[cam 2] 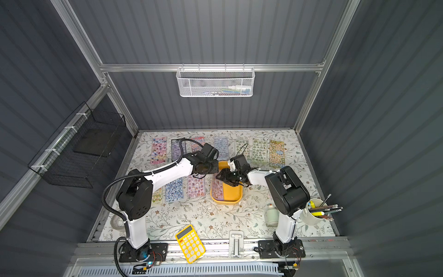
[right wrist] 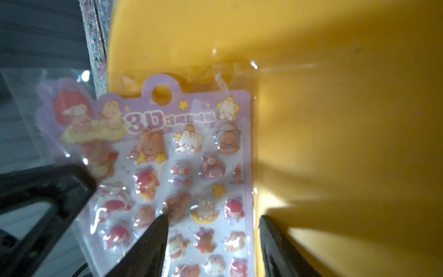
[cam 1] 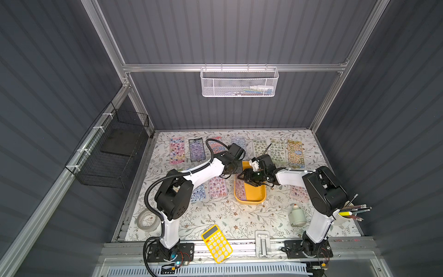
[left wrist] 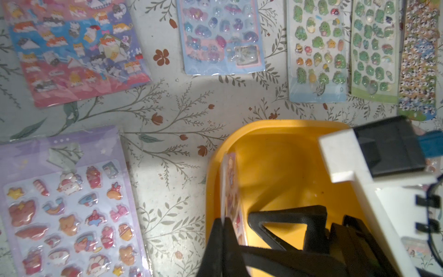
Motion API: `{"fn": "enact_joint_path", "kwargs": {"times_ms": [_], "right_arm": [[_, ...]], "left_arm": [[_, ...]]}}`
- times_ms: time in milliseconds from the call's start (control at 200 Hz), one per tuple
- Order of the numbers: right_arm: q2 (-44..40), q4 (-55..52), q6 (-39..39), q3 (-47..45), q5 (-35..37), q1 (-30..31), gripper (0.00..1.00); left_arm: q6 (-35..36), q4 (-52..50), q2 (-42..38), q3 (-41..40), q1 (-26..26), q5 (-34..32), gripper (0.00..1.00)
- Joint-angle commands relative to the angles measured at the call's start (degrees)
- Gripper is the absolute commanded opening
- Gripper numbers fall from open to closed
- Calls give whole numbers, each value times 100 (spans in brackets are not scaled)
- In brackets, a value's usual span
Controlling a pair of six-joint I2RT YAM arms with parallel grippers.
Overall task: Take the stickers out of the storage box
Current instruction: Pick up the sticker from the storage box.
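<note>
The left gripper is clamped on a sticker sheet leaning against the yellow box's wall. The right gripper, jaws apart, seems to touch it, so lifting could tug the glossy sheet loose.

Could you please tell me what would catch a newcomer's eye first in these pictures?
The mustard-yellow storage box in the middle of the floral table, where both arms meet, draws the eye first. Inside it one pastel sticker sheet leans up against a side wall, pinched by the left claw, with the right claw open close by. More colourful sheets line the table's far edge.
</note>
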Motion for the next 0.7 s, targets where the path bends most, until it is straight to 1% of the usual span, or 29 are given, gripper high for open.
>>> {"fn": "enact_joint_path", "kwargs": {"times_ms": [0, 135, 305, 475, 575, 695], "right_arm": [[-457, -604, -353, 222, 236, -82, 64], [-978, -1120, -661, 473, 400, -245, 66], [-1647, -1628, -950, 661, 607, -497, 69], [-2140, -1904, -1119, 676, 778, -719, 75], [-2299, -1965, -1204, 651, 854, -797, 76], [-2290, -1984, -1216, 605, 826, -831, 76]], "left_arm": [[128, -65, -266, 208, 97, 83, 0], [170, 93, -585, 172, 249, 200, 0], [269, 565, -935, 35, 482, 722, 0], [331, 654, -912, 158, 615, 1197, 0], [322, 718, -866, 150, 627, 1266, 0], [241, 820, -778, 93, 627, 1306, 0]]}}
